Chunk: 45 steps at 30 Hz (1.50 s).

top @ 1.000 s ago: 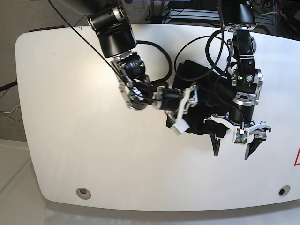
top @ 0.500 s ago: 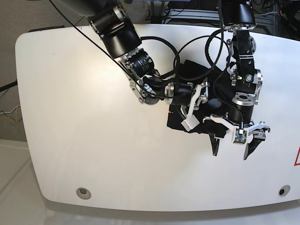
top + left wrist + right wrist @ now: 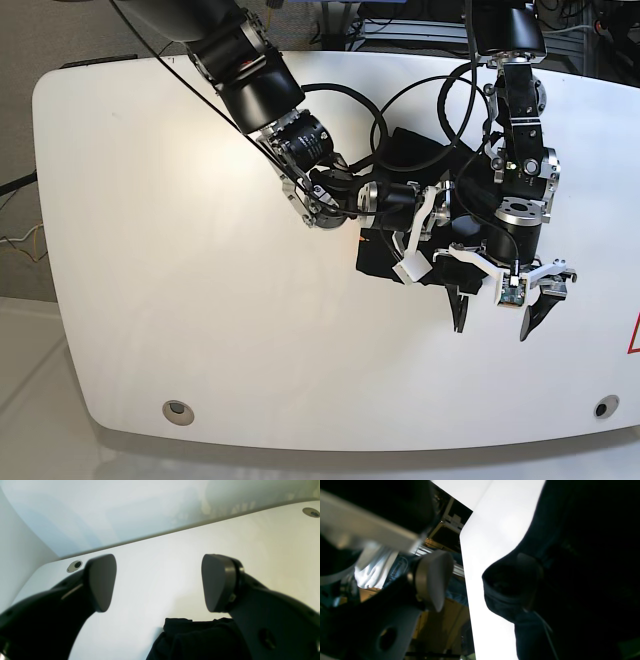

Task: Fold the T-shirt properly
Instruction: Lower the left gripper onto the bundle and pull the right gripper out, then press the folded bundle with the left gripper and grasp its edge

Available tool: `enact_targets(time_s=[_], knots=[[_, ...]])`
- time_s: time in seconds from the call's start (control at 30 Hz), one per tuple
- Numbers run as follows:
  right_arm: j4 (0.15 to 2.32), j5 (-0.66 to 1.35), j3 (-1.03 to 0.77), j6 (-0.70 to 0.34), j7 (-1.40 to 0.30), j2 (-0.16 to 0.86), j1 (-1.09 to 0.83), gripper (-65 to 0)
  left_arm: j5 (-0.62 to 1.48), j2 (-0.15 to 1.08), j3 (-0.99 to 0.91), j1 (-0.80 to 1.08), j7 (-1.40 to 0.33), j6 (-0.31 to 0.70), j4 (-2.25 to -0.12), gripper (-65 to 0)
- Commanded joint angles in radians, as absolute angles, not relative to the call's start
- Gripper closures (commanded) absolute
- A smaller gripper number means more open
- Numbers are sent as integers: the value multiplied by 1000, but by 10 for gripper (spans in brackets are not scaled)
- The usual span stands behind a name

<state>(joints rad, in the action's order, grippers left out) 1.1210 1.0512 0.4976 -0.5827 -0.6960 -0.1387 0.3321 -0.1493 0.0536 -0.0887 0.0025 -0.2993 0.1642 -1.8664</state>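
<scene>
Our right gripper (image 3: 418,243) hangs jaws apart over the bunched T-shirt (image 3: 405,255) mid-table (image 3: 150,250); our left gripper (image 3: 493,312), equally spread, hovers empty beside it. Closing here would pinch only air, leaving the bundle untouched.

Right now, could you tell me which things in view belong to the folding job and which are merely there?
Belonging to the job:
- T-shirt, bunched up
- left gripper, open
- right gripper, open

Merely there:
- white table
- black cables
</scene>
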Motion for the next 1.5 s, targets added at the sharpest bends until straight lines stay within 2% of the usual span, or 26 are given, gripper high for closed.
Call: enact_targets(time_s=[0.0,0.17,0.33,0.77,0.97,1.33,1.47], knots=[[1178,1078,496,-599,-679,-127,355,-412,-145,56,-74,-15,-274,157,-1890,-505],[1237,1078,495,-590,-679,-64,355,-412,-145,56,-33,-8,-274,157,-1891,-505],[1288,1078,475,-530,-677,-5,357,-412,-156,56,1,-5,-274,157,-1893,-505],[1310,1070,386,-460,-676,180,349,-412,-394,-31,50,-4,-274,163,-1920,-505],[1316,1070,338,-430,-665,252,332,-407,-421,-39,48,30,-274,163,-1920,-505],[1314,1070,232,-423,-662,291,309,-334,-421,-44,7,137,-274,163,-1929,-505],[1313,1070,229,-423,-662,289,312,-282,-421,-50,4,177,-282,162,-1937,-505]])
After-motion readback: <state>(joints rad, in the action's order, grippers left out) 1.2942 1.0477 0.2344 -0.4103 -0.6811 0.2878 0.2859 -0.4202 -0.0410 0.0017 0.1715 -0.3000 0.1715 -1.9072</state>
